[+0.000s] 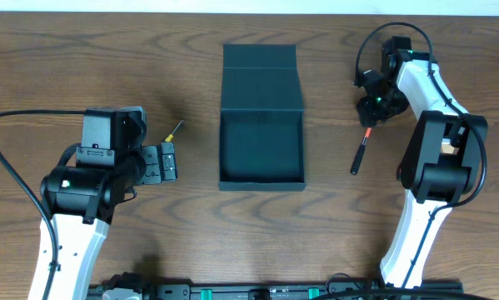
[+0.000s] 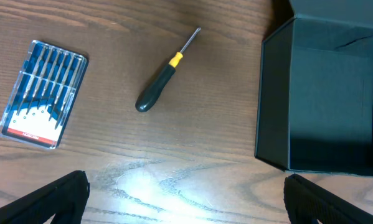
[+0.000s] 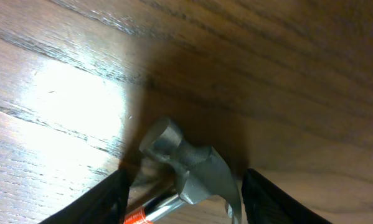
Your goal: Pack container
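Note:
The dark teal container (image 1: 261, 179) stands open at the table's middle, its flap lid (image 1: 261, 79) laid back on the far side; it is empty, and it also shows in the left wrist view (image 2: 273, 99). My left gripper (image 1: 167, 161) is open and empty just left of it, high over the bare wood (image 2: 186, 205). A black-handled screwdriver (image 2: 158, 87) with a yellow collar lies ahead of it, also visible in the overhead view (image 1: 175, 130). My right gripper (image 1: 372, 108) is open, its fingers (image 3: 186, 202) on either side of the steel head of a hammer (image 3: 192, 168).
A small blue case of white-tipped bits (image 2: 43, 93) lies left of the screwdriver. The hammer's black handle with an orange band (image 1: 359, 154) points toward the table's front, right of the container. The right arm's base (image 1: 436, 167) stands near it.

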You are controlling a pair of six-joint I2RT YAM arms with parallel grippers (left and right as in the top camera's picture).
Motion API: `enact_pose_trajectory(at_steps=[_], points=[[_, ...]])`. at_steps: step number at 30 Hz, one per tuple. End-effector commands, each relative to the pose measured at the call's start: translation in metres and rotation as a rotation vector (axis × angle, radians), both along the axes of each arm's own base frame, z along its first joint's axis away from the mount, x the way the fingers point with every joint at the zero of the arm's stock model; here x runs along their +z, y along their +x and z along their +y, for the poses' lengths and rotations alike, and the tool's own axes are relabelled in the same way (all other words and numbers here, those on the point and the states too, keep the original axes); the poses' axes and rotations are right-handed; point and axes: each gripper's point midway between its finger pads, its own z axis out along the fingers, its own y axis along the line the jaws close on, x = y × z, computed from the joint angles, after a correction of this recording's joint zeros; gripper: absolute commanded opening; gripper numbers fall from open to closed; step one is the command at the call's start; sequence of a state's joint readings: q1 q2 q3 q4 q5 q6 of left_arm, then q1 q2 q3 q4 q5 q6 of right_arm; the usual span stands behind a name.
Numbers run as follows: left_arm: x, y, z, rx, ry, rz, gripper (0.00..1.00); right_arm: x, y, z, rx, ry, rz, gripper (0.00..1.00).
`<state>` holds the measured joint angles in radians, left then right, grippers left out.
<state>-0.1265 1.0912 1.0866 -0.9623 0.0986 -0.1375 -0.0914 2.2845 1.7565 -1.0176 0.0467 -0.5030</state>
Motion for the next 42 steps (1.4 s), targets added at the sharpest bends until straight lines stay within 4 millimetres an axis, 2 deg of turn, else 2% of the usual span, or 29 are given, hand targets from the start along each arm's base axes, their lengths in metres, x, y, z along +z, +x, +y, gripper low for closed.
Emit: enact_pose_trajectory(at_steps=[1, 15, 31, 42], points=[[0.008, 0.0023, -0.0021, -0.011, -0.005, -0.021, 0.99, -0.037, -0.0247, -0.0024, -0.01, -0.014, 0.105, 0.56], [0.008, 0.0023, -0.0021, -0.011, -0.005, -0.021, 0.98, -0.0371, -0.025, -0.0021, -0.019, -0.015, 0.106, 0.34], [0.008, 0.0023, -0.0021, -0.011, -0.005, -0.021, 0.98, -0.0371, -0.025, -0.0021, -0.039, -0.015, 0.104, 0.02], [0.008, 0.0023, -0.0021, -0.011, -0.005, -0.021, 0.98, -0.035, -0.0244, -0.0013, -0.069, -0.017, 0.099, 0.01]])
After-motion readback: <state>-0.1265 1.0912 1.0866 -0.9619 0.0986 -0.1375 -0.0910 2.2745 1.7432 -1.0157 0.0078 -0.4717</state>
